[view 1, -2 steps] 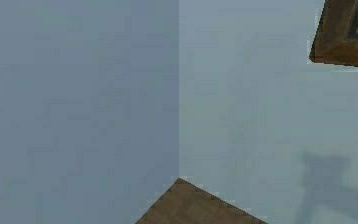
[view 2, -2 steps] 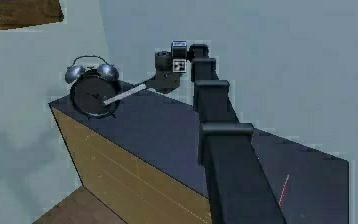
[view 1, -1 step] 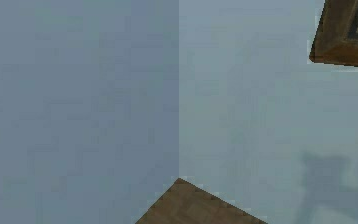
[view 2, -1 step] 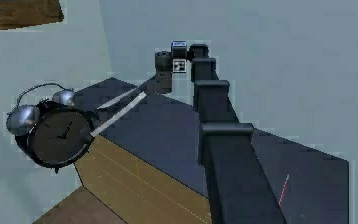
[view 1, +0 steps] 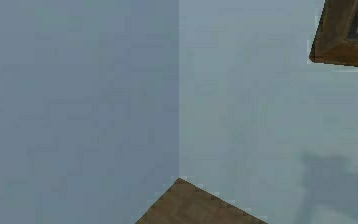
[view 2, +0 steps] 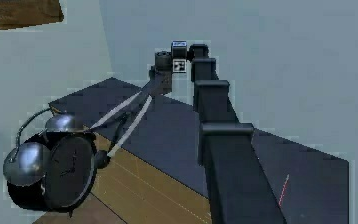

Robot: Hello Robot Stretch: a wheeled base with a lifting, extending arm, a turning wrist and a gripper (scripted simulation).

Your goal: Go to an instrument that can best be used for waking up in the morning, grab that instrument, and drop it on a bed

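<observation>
In the forward view, two pale blue-grey walls [view 1: 87,90] meet in a corner just left of the middle. Below that corner, a corner of the wood-brown bench [view 1: 192,207] pokes up from the bottom edge. The edge of a wood-framed picture [view 1: 345,35] hangs in the top right.

In the arm side view, the wood-framed picture [view 2: 22,12] sits at the top left. The alarm clock [view 2: 52,170] is below it at the lower left, held up in front of the bench's wooden near part. It is dark and round, with two silvery bells [view 2: 29,160] on top. Behind the wood lies a dark slate-coloured surface [view 2: 172,125]. Two thin pale fingers [view 2: 127,108] slant down to the left across that surface. The gripper [view 2: 102,143] ends right by the clock's upper right side. The gripper holds the clock between its fingertips, off the bench. To the right stand the white squares [view 2: 177,50]. The dark square arm [view 2: 222,135] runs from them down to the bottom edge.
</observation>
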